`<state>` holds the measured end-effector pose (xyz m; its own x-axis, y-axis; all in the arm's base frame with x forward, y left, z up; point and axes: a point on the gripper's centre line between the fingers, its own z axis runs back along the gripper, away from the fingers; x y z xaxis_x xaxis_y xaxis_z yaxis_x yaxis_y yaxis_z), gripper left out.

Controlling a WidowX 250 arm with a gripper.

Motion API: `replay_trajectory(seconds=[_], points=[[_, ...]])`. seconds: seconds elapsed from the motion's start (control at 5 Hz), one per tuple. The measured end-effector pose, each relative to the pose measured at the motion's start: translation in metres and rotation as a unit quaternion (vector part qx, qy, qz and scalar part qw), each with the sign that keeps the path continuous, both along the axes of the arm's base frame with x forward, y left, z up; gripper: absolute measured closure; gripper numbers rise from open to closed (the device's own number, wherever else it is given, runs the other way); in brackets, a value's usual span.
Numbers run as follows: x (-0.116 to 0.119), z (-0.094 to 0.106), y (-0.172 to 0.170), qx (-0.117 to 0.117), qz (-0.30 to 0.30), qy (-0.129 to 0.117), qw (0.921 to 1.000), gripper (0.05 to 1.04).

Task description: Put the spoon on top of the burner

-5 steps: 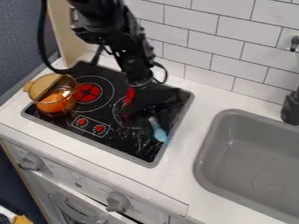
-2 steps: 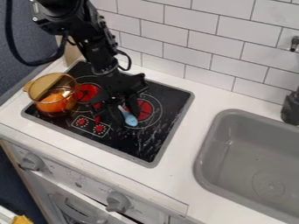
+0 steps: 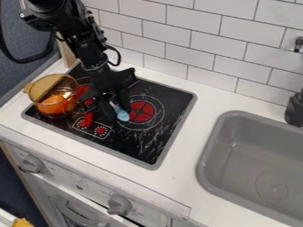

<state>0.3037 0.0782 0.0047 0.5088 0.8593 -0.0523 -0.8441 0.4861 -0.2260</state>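
The black gripper hangs over the middle of the black stovetop, shut on the handle of the light blue spoon. The spoon's bowl end points down toward the front right, beside the left edge of the right burner's red centre. Whether the spoon touches the glass or hangs just above it, I cannot tell. The arm and gripper partly cover the left burner.
An amber see-through pot with an orange item inside stands on the stovetop's left side. White counter separates the stove from the grey sink. A tiled wall rises behind.
The gripper has travelled left across the stovetop with the spoon, from right of the right burner to its left side. The pot has stayed where it was.
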Motion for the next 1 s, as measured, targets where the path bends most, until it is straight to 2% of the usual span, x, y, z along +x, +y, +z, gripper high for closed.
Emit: replay_trajectory(seconds=[0.2, 0.4, 0.6, 0.8, 1.0], points=[[0.006, 0.003, -0.020, 0.007, -0.047, -0.007, 0.9989, 0.756], [0.012, 0.013, -0.035, 0.028, -0.079, -0.025, 0.9961, 0.756], [0.014, 0.011, -0.049, 0.070, -0.116, -0.017, 0.9906, 0.756], [0.008, -0.007, -0.056, 0.105, -0.143, 0.020, 0.9839, 0.756], [0.006, -0.018, -0.055, 0.113, -0.145, 0.038, 0.9823, 0.756]])
